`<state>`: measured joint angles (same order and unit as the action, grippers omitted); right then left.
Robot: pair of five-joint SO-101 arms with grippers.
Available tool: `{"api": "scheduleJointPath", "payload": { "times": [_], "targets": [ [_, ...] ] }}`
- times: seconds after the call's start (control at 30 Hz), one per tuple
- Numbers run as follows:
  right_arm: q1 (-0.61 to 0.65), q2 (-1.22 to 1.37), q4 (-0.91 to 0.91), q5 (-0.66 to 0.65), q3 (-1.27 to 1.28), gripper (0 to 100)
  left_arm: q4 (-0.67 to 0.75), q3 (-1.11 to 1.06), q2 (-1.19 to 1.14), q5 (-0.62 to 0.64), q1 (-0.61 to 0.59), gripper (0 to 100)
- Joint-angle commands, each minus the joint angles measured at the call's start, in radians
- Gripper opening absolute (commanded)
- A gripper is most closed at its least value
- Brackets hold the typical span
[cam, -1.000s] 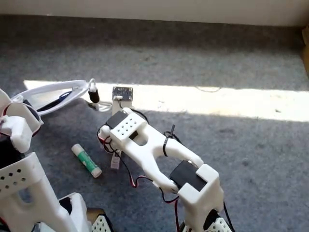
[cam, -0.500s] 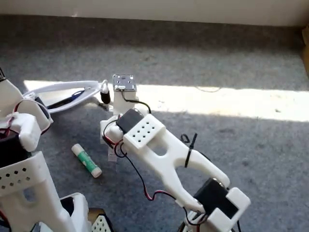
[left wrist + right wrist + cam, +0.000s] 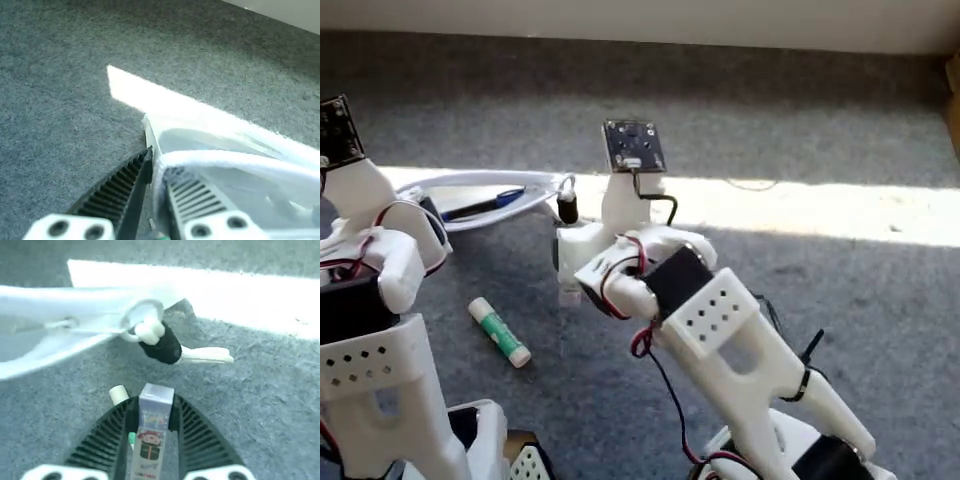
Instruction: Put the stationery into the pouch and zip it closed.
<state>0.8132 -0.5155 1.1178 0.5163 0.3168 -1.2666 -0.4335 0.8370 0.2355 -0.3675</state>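
Observation:
The translucent white pouch (image 3: 470,193) is held open above the carpet with a blue pen (image 3: 485,203) inside. My left gripper (image 3: 157,162) is shut on the pouch's (image 3: 225,162) end edge. Its black zipper pull (image 3: 567,209) with a white tag (image 3: 205,356) hangs at the other end. My right gripper (image 3: 150,400) is shut on a small white boxed eraser (image 3: 149,437), just short of that pull, and stands over the carpet beside the pouch mouth (image 3: 60,335). A green-and-white glue stick (image 3: 500,333) lies on the carpet nearer the arm bases.
Grey carpet (image 3: 840,270) with a bright sunlit band (image 3: 800,212) runs across the middle. A pale wall edge (image 3: 720,20) closes the far side. Open carpet spreads to the right of the arms.
My right arm has risen with the eraser in its jaws. The pouch and its zipper pull have shifted right. My left arm has moved right with the pouch edge.

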Motion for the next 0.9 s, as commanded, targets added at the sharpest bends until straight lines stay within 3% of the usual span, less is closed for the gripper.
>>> {"api": "scheduleJointPath", "payload": {
  "times": [0.0, 0.23, 0.63, 0.87],
  "targets": [
    [-0.008, -0.145, -0.007, -0.075, -0.008, 0.5, -0.002, 0.035, 0.033, 0.005, 0.015, 1],
    [-0.005, -0.285, -0.189, -0.092, -0.007, 0.5, -0.054, 0.061, 0.035, -0.012, 0.016, 1],
    [-0.005, -0.297, -0.558, -0.144, 0.004, 0.5, -0.054, 0.054, 0.035, -0.012, 0.016, 1],
    [0.022, -0.298, -1.082, -0.278, 0.314, 0.5, -0.054, 0.054, 0.035, -0.012, 0.016, 1]
  ]
}}
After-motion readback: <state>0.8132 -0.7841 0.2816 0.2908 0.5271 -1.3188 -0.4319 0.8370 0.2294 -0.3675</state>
